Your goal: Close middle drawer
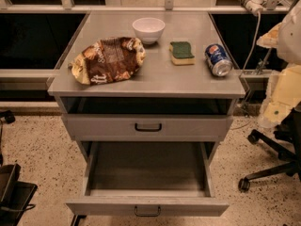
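Logging from nearest outward; my right gripper is in view at the right edge, fully open, though I cannot say more about its place. Closest to the lens is the wide, shallow grey metal middle drawer (pixel 103 206), pulled well out of the cabinet toward the camera. Its flat front carries a small dark rectangular pull (pixel 147 211) at centre, and its grey floor and both side walls show in full. Behind and above it sits the taller grey front of the upper drawer (pixel 94 126), with its own dark handle (pixel 148 126) at centre. A dark gap runs between that front and the flat grey metal tabletop (pixel 155 76). On the tabletop, left: a crumpled brown-and-yellow snack bag (pixel 108 60), lying flat. Right: a blue soda can (pixel 218 60) on its side, one silver end toward the camera. Just left of the can and apart from it: a yellow sponge (pixel 181 52), green scouring face up. Farthest back, near centre: a round white bowl (pixel 148 29), upright. Right of the cabinet, on the speckled floor: a black wheeled chair base (pixel 263 173); the pale shapes above it at the frame edge are my gripper.
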`<state>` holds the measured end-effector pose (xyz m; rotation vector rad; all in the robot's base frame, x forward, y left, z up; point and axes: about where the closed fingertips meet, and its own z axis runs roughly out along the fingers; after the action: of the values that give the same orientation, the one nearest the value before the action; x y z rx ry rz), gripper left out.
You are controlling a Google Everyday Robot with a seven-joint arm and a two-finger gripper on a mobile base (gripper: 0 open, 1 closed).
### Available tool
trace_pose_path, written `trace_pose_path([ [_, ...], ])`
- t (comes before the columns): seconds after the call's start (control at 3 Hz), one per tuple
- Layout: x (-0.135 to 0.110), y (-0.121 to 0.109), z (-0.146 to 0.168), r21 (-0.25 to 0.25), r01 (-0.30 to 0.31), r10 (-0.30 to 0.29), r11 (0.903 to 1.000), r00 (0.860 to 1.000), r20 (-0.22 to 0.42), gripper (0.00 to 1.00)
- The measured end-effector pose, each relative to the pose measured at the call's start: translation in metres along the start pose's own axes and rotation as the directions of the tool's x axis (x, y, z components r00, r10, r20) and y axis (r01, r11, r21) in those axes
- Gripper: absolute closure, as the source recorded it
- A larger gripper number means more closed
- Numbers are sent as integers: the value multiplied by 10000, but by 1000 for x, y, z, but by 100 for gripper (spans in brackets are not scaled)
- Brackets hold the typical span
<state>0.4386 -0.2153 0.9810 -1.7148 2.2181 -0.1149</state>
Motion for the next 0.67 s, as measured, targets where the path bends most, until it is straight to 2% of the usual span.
trace_pose_path([
  [0.33,0,0,0,0,0,0,10000,10000,0,0],
  [0.67,5,10,8,106,-164,161,9998,9994,302,0],
])
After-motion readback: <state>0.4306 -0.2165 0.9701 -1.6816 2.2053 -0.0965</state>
